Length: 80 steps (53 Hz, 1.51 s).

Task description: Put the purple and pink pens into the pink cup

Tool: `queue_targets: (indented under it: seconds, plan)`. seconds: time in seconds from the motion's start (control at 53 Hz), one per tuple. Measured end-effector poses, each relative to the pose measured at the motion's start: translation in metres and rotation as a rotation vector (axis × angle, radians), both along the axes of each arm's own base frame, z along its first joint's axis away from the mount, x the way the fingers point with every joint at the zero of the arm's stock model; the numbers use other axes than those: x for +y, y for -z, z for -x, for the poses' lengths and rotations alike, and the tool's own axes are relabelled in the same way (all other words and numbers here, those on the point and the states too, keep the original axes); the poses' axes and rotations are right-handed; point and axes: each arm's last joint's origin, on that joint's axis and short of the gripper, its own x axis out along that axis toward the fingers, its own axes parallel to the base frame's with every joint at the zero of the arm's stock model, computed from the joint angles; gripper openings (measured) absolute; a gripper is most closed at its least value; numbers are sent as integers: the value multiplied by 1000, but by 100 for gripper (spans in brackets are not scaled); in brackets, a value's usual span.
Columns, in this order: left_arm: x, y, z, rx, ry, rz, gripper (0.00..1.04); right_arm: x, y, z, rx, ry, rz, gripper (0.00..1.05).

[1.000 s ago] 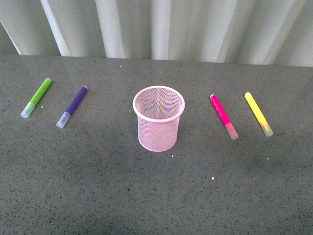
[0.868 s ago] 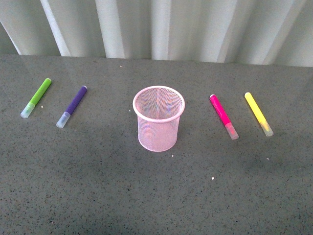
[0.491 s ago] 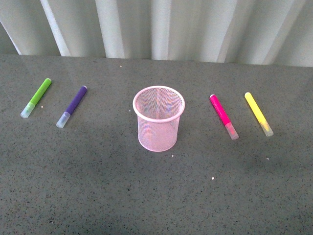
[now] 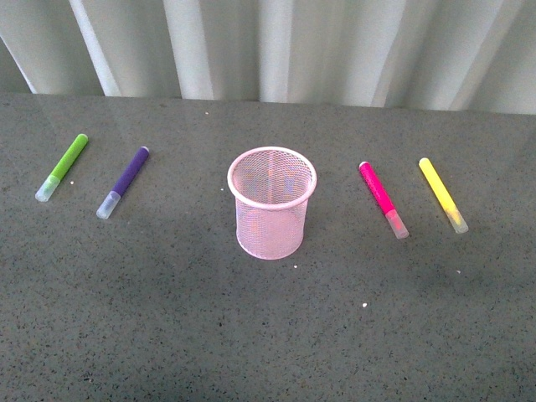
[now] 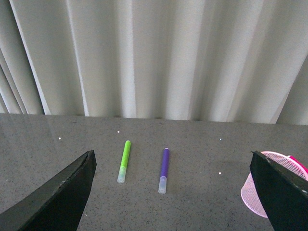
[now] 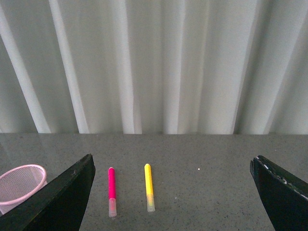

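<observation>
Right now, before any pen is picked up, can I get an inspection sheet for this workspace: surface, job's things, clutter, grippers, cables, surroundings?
Surface: dark grey speckled tabletop with a few tiny white specks.
Job's things: pink cup upright at the centre, nothing seen inside. The purple pen lies flat to its left and the pink pen flat to its right, both outside the cup.
Clutter: green marker at far left, yellow marker at far right, both lying flat.
Grippers: left gripper and right gripper are open and hold nothing. Neither shows in the front view.
Cables: nothing seen.
Surroundings: white pleated curtain behind the table.
</observation>
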Motion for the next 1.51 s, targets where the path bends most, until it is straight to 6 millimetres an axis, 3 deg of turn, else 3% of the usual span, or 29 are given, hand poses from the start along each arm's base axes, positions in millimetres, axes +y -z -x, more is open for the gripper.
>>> queue_targets:
  seconds: [0.113,0.17,0.226,0.358,0.434,0.491,0.679,0.83,0.943,1.038,1.189,1.509]
  plan:
    - [0,1,0,10,-8,5,98,0,0,0,0,0,0,98]
    - [-1,-1,0,222,-148,80,98,0,0,0,0,0,0,98]
    - [-5,-13,-1,443,-318,120,98,0,0,0,0,0,0,98]
    - [-17,-48,-13,415,-311,121,98,0,0,0,0,0,0,98]
    - [-29,-88,-33,318,-230,149,98,0,0,0,1,0,0,98]
    - [-36,-105,-47,294,-186,151,98,0,0,0,1,0,0,98]
    - [-61,-127,-109,331,-53,91,98,0,0,0,1,0,0,98]
    - [-81,-114,-172,500,23,55,98,0,0,0,1,0,0,98]
    - [-94,-84,-219,665,29,14,98,0,0,0,1,0,0,98]
    - [-100,-55,-241,777,44,-18,98,0,0,0,1,0,0,98]
    - [-105,-12,-262,915,48,-56,98,0,0,0,1,0,0,98]
    - [-103,13,-289,942,66,-61,98,0,0,0,1,0,0,98]
